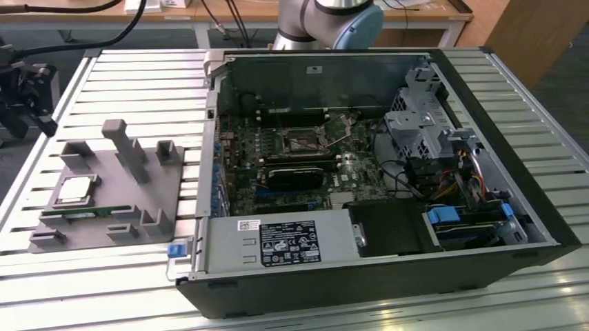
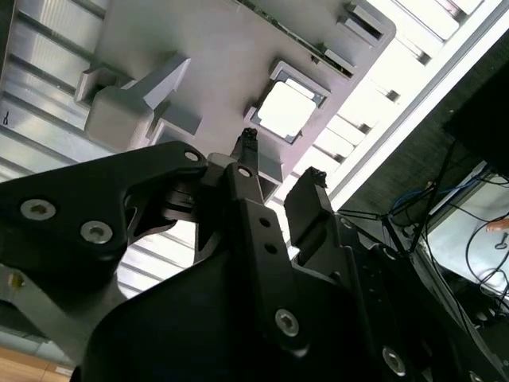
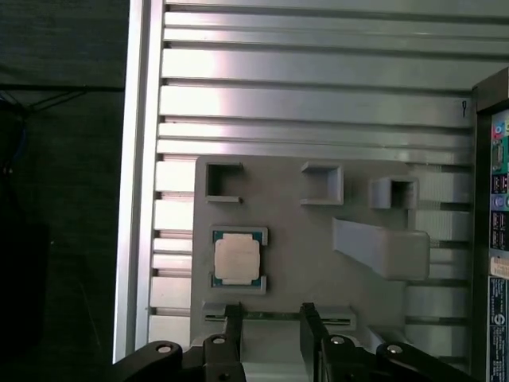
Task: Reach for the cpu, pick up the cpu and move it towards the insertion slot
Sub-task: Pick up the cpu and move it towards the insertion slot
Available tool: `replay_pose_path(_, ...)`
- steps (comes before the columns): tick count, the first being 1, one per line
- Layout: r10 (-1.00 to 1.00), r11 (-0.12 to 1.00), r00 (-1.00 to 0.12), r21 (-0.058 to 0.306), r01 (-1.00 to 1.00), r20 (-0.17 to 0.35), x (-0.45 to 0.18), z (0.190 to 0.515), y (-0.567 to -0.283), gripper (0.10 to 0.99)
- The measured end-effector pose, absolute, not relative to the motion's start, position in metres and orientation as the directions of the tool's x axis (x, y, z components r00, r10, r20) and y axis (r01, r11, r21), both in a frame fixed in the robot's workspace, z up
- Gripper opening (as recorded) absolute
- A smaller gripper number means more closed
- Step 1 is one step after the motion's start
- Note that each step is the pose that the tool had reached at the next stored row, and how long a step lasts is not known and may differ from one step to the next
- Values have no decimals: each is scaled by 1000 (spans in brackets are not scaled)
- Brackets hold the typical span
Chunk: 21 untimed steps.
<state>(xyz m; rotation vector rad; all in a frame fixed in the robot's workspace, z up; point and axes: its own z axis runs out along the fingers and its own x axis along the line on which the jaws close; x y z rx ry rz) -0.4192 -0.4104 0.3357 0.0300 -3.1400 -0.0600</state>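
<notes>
overhead, the gripper [image 3: 269, 328] hung above a grey fixture [image 3: 318, 239] on the slatted metal surface [image 3: 318, 103], its two black fingers [image 3: 232, 325] parted to a middling gap and holding nothing. the cpu [image 3: 237, 259] lay flat in a square recess of that fixture, silver lid up, near the fingertips but clear of them. in the exterior view the fixture sat to the exterior view's left of an open computer case [image 1: 368, 289]. the insertion slot [image 1: 302, 143] showed as a framed dark square on the motherboard [image 1: 276, 172] inside, well apart from the chip. the pick had not yet been made. the cpu looked light, thin and stiff. its polished lid was likely slick and its underside delicate, so the safer hold seemed to be on two opposite edges of the tan-green rim, squeezed gently and lifted level, rather than any press on the top. a narrow green memory stick [image 1: 87, 212] lay in a slot just beside it.
</notes>
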Motion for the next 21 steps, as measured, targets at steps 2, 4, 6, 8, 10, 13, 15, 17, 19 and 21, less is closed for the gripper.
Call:
replay_pose_path(2, -19, 999, -1000, 38, -19, 0, -419, 333, -410, 482)
replay_pose_path(4, -19, 999, -1000, 38, -19, 0, -419, 331, -410, 549)
replay_pose_path(6, -19, 999, -1000, 38, -19, 0, -419, 328, -410, 549)
replay_pose_path(8, -19, 999, -1000, 38, -19, 0, -419, 326, -410, 549)
replay_pose_path(10, -19, 999, -1000, 38, -19, 0, -419, 324, -411, 549)
replay_pose_path(13, -19, 999, -1000, 38, -19, 0, -419, 322, -411, 549)
replay_pose_path(15, -19, 999, -1000, 38, -19, 0, -419, 320, -411, 549)
replay_pose_path(17, -19, 999, -1000, 38, -19, 0, -419, 318, -411, 549)
replay_pose_path(19, -19, 999, -1000, 38, -19, 0, -419, 317, -411, 549)
replay_pose_path(21, -19, 999, -1000, 38, -19, 0, -419, 315, -411, 549)
